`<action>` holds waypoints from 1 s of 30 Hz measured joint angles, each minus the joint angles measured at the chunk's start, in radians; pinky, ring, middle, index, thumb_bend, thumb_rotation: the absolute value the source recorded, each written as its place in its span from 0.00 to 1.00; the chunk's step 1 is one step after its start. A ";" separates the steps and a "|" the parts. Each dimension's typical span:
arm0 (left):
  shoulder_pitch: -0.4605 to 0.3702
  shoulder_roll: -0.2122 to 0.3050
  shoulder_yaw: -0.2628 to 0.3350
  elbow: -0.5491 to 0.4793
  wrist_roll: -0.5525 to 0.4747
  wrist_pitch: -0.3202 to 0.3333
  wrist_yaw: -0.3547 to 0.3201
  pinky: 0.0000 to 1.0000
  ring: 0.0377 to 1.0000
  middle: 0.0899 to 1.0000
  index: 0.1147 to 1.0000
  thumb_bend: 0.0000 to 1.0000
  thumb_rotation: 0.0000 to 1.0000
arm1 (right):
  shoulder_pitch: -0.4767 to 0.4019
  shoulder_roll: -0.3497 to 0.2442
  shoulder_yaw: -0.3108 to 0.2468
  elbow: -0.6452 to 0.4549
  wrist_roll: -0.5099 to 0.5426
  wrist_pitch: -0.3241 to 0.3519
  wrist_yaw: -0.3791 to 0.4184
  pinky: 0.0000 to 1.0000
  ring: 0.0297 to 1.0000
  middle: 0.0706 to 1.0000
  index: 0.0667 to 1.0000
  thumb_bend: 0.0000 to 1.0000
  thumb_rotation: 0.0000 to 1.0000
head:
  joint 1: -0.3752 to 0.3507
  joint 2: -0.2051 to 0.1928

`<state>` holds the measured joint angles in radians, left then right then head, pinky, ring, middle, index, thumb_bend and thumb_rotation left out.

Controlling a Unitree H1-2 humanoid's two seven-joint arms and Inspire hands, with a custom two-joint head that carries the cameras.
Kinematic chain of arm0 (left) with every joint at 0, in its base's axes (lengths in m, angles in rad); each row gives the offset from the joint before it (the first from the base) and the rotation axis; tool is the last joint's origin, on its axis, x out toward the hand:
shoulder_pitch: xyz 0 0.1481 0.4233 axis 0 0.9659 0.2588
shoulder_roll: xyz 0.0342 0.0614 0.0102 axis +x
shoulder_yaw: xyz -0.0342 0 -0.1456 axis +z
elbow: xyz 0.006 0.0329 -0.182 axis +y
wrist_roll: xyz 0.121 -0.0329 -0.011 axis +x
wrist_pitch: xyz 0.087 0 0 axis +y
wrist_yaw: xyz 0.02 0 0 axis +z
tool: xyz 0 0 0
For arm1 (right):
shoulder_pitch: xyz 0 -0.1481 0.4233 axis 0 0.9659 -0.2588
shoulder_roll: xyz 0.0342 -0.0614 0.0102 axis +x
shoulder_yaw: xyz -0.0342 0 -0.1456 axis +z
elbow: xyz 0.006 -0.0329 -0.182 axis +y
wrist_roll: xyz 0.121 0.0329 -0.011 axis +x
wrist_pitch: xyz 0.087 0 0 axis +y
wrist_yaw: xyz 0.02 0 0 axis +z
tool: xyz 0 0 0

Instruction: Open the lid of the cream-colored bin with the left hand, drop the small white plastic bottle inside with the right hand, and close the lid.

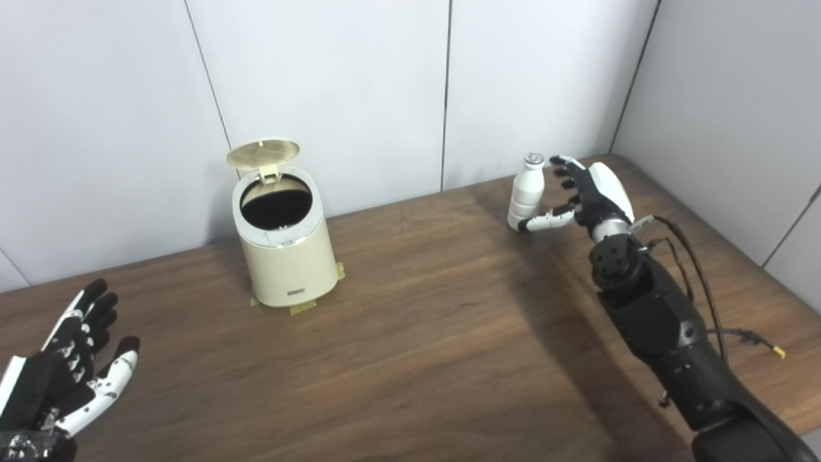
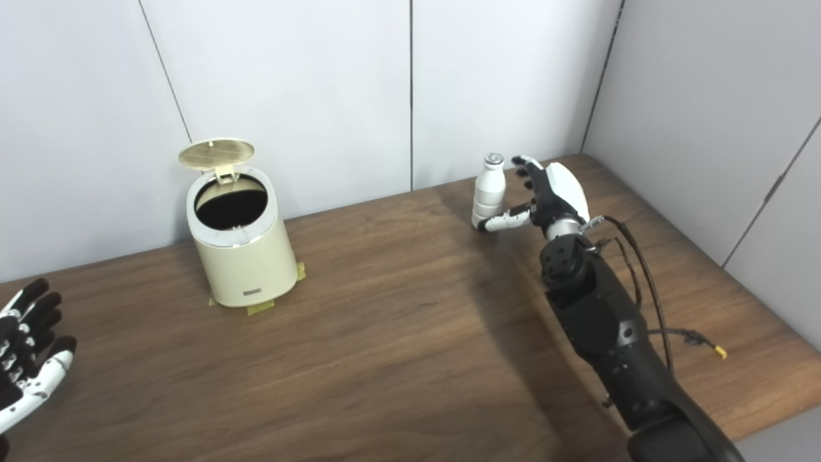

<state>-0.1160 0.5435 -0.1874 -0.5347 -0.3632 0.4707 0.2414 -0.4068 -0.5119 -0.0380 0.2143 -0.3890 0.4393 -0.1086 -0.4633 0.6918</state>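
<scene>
The bin (image 1: 285, 240) interior is dark at upper left. The left hand (image 2: 22, 356) is cut by the frame's lower-left edge.

Dark wooden bench (image 1: 417, 333). Cream-colored bin (image 1: 287, 256) on yellow tape patches (image 1: 303, 308), lid up, well apart from the fingers (image 1: 567, 184); small white plastic bottle (image 1: 526, 191) standing just beside them.
</scene>
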 measured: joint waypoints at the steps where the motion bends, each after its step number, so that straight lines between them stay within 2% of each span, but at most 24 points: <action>1: 0.000 0.000 0.000 0.000 0.001 0.000 -0.001 1.00 0.97 0.95 1.00 0.17 0.00 | -0.001 0.000 0.001 -0.005 -0.001 0.005 0.007 0.83 1.00 1.00 1.00 1.00 0.26 | 0.000 0.000; 7: 0.000 0.002 0.000 0.000 0.008 0.000 -0.005 1.00 0.96 0.95 1.00 0.17 0.00 | -0.003 0.010 -0.005 -0.018 -0.038 0.030 0.105 0.86 1.00 1.00 1.00 1.00 0.31 | -0.003 0.002; 11: 0.000 0.009 -0.004 0.000 0.005 0.000 -0.002 1.00 0.97 0.95 1.00 0.17 0.00 | -0.012 0.021 -0.020 -0.020 -0.086 0.031 0.145 0.80 1.00 1.00 1.00 1.00 0.31 | -0.003 0.002; 17: 0.000 0.014 -0.009 0.000 -0.005 0.000 0.000 1.00 0.97 0.96 1.00 0.17 0.00 | -0.016 0.040 -0.051 -0.022 -0.142 0.031 0.199 0.82 1.00 1.00 1.00 1.00 0.30 | -0.002 0.006; 23: 0.000 0.020 -0.012 0.000 -0.005 0.000 0.000 1.00 0.96 0.95 1.00 0.18 0.00 | -0.020 0.049 -0.076 -0.020 -0.162 0.032 0.215 0.84 1.00 1.00 1.00 1.00 0.27 | -0.002 0.008; 30: 0.000 0.026 -0.016 0.000 -0.014 0.000 0.003 1.00 0.97 0.95 1.00 0.19 0.00 | -0.039 0.050 -0.069 -0.019 -0.183 0.032 0.215 0.89 1.00 1.00 1.00 1.00 0.24 | -0.002 0.008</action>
<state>-0.1156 0.5690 -0.2035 -0.5347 -0.3769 0.4707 0.2448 -0.4454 -0.4623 -0.1073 0.1956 -0.5723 0.4709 0.1069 -0.4648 0.6995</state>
